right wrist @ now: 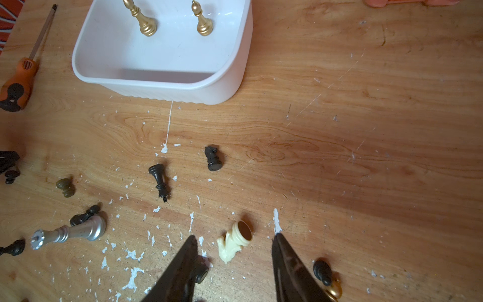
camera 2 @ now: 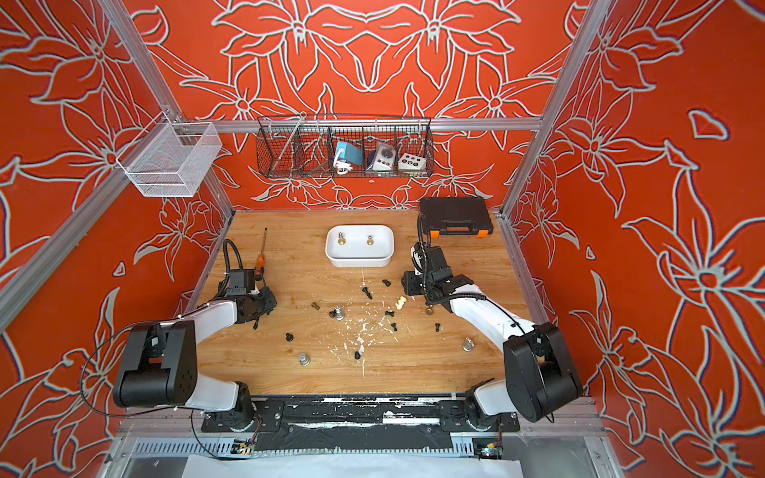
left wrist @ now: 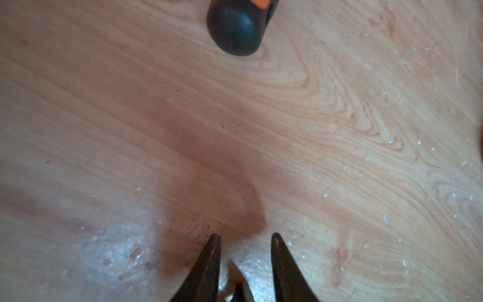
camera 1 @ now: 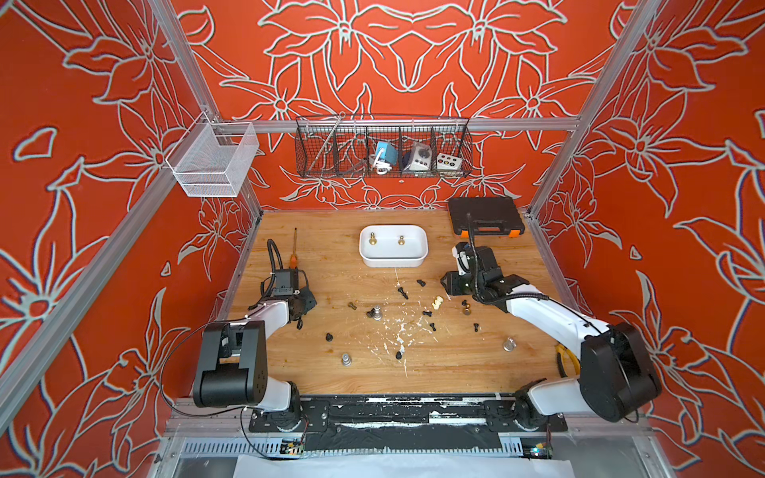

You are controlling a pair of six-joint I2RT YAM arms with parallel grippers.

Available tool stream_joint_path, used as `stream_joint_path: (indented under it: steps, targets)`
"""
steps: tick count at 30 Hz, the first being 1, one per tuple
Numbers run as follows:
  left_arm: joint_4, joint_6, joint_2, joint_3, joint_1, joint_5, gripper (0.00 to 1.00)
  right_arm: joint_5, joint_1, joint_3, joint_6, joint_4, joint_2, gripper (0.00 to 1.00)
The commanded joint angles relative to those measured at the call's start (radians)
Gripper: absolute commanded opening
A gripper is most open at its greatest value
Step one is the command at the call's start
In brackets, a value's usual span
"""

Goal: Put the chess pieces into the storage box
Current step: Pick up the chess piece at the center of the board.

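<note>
The white storage box (camera 1: pixel 393 261) (camera 2: pixel 359 260) (right wrist: pixel 183 91) stands at the table's far middle with two gold chess pieces (camera 1: pixel 372 239) (right wrist: pixel 142 19) upright inside. Several black, silver and bronze chess pieces (camera 1: pixel 376 312) (camera 2: pixel 304 359) lie scattered on the wood. My right gripper (camera 1: pixel 449 285) (right wrist: pixel 235 236) is open, well above the table, and the cream piece (right wrist: pixel 234 244) (camera 1: pixel 436 303) lies untouched below its fingertips. My left gripper (camera 1: pixel 304 306) (left wrist: pixel 245 235) points down at the left, tips apart over bare wood. Something small and dark sits deep between its fingers, and I cannot make out whether it is gripped.
An orange-handled screwdriver (camera 1: pixel 294 248) (left wrist: pixel 235 28) (right wrist: pixel 18 86) lies just beyond the left gripper. A black case (camera 1: pixel 484 215) sits at the far right corner, and yellow-handled pliers (camera 1: pixel 565 356) lie under the right arm. Two wire baskets (camera 1: pixel 383 147) hang on the back and left rails.
</note>
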Motion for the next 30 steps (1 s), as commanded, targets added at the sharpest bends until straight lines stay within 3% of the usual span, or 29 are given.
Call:
stream_joint_path:
  steps: [1, 11, 30]
  targets:
    - [-0.106, -0.003, 0.017, -0.016, -0.016, 0.0, 0.39, -0.014, 0.004, 0.02, -0.004, -0.01, 0.001, 0.49]
    - [-0.193, -0.001, -0.075, 0.003, -0.029, -0.006, 0.47, -0.025, 0.004, 0.004, -0.019, -0.007, -0.009, 0.49]
    - [-0.195, -0.067, -0.108, -0.046, -0.103, -0.008, 0.47, -0.031, 0.004, -0.037, -0.026, 0.005, -0.03, 0.49]
